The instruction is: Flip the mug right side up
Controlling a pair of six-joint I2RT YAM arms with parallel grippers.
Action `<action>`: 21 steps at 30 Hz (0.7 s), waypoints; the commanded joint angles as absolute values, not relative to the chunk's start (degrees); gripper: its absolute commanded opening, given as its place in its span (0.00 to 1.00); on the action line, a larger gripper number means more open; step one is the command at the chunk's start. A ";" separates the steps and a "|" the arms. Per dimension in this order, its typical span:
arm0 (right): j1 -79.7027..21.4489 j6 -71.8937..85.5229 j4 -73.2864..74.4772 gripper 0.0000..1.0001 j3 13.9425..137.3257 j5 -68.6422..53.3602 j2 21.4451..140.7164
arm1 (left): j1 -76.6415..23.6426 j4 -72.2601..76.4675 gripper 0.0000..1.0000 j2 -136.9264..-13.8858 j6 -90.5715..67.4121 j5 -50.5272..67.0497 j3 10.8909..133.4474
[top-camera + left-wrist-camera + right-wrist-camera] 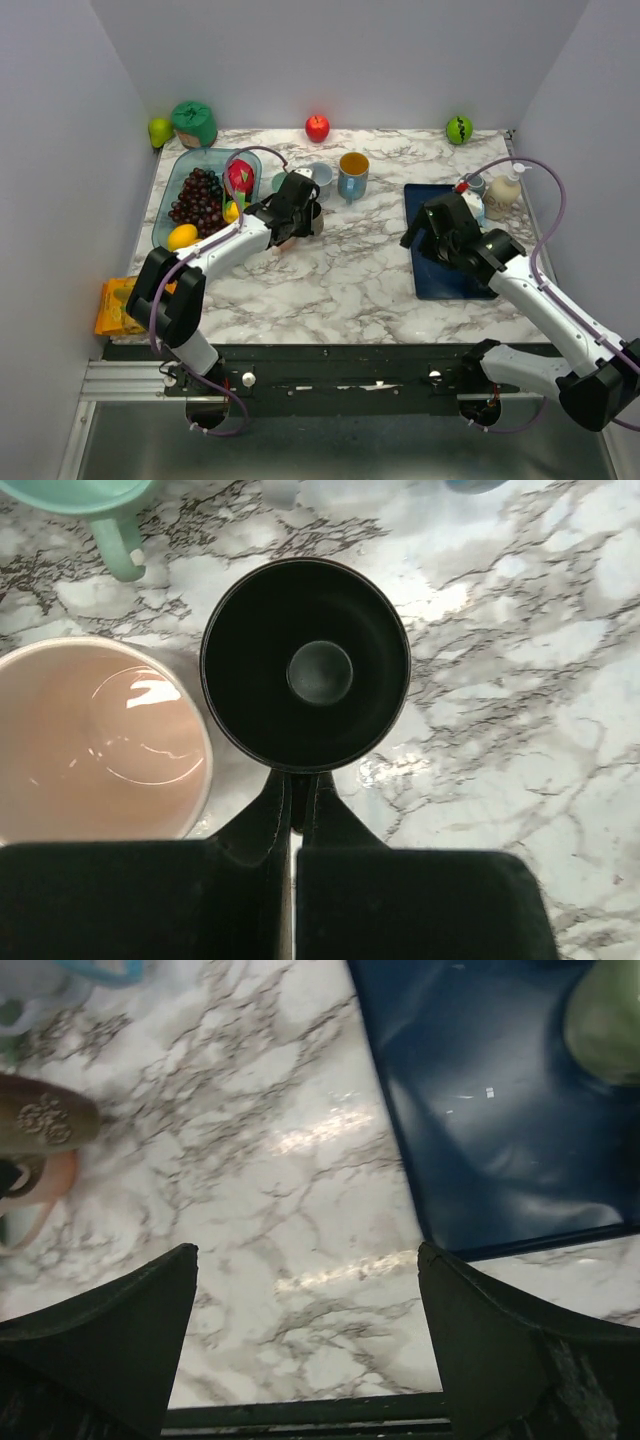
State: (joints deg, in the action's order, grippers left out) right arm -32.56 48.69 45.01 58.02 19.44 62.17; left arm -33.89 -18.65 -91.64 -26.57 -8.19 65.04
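The black mug (305, 665) stands right side up on the marble table, its dark inside facing the left wrist camera. It also shows in the top view (312, 218), mid-left. My left gripper (297, 782) is shut on the mug's handle at its near side; in the top view the left gripper (298, 210) sits over the mug. My right gripper (308, 1300) is open and empty above bare marble. In the top view the right gripper (428, 232) hangs at the left edge of the blue mat (450, 270).
A pink mug (95, 735) stands touching-close to the left of the black mug, and a teal mug (100, 505) behind it. A blue mug (352, 175) and grey cup (320, 174) stand farther back. A fruit tray (200, 195) is at left, bottles (502, 195) at right.
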 commanded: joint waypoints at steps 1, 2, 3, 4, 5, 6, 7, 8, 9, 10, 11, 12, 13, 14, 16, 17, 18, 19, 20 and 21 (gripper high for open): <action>-27.52 44.65 51.85 0.96 58.10 25.92 63.19 | -34.28 -20.12 0.00 -93.95 -25.22 -14.23 67.94; -26.55 44.04 52.64 0.96 58.01 26.10 63.28 | -34.36 -20.21 0.00 -94.13 -25.14 -14.33 67.85; -24.98 43.77 52.99 0.96 57.83 26.89 63.28 | -34.37 -20.39 0.00 -94.39 -25.05 -14.50 67.76; -24.44 43.60 53.26 0.96 57.66 27.24 63.19 | -34.37 -20.30 0.00 -94.39 -24.87 -14.68 67.59; -23.91 42.81 53.26 0.96 57.40 27.68 62.93 | -34.37 -19.78 0.00 -94.39 -24.70 -14.76 67.15; -23.21 42.54 53.35 0.96 57.22 28.64 62.58 | -34.37 -19.69 0.00 -94.39 -24.44 -14.77 66.89; -22.86 42.28 53.35 0.96 57.13 28.91 62.40 | -34.37 -19.34 0.00 -94.48 -23.74 -14.85 66.71; -22.42 41.84 53.52 0.96 57.13 29.18 62.40 | -34.45 -19.16 0.00 -94.57 -23.64 -15.03 66.45; -21.72 41.66 53.53 0.96 57.22 29.53 62.49 | -34.45 -19.16 0.00 -94.83 -23.47 -15.20 66.45; -21.36 41.57 53.61 0.97 57.13 29.71 62.49 | -34.45 -18.99 0.05 -94.92 -22.94 -15.29 66.36; -20.92 41.31 53.79 0.97 57.13 29.79 62.66 | -34.54 -18.81 0.09 -95.01 -22.68 -15.29 66.27; -20.13 41.22 53.79 0.96 57.13 30.23 62.75 | -34.63 -18.55 0.14 -95.10 -22.33 -15.29 66.18; -19.78 41.22 53.88 0.97 57.13 30.50 63.01 | -34.72 -18.54 0.18 -95.10 -21.98 -15.21 66.09; -19.25 40.79 54.05 0.96 57.04 30.59 63.10 | -34.98 -18.20 0.20 -95.10 -21.54 -15.03 65.92; -18.02 40.52 54.23 0.96 56.95 30.85 63.28 | -35.24 -17.93 0.29 -95.10 -21.27 -14.94 65.74; -17.50 40.26 54.14 0.96 56.87 30.85 63.19 | -35.42 -17.84 0.31 -95.01 -21.10 -14.77 65.66; -16.71 39.99 54.14 0.97 56.69 30.76 63.28 | -35.51 -17.84 0.34 -94.84 -21.09 -14.68 65.57; -16.35 39.82 54.23 0.96 56.60 30.94 63.11 | -35.59 -17.75 0.37 -94.75 -21.18 -14.59 65.48; -16.09 39.55 54.14 0.97 56.60 30.94 63.11 | -35.68 -17.49 0.38 -94.66 -21.18 -14.59 65.39; -15.56 39.38 54.23 0.96 56.60 30.76 62.93 | -35.77 -17.40 0.40 -94.22 -21.36 -14.50 65.22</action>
State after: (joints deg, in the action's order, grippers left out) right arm -17.02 40.84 52.84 57.56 28.27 63.11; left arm -35.05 -19.53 -94.80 -22.09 -12.84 65.56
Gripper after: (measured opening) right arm 0.966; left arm 0.368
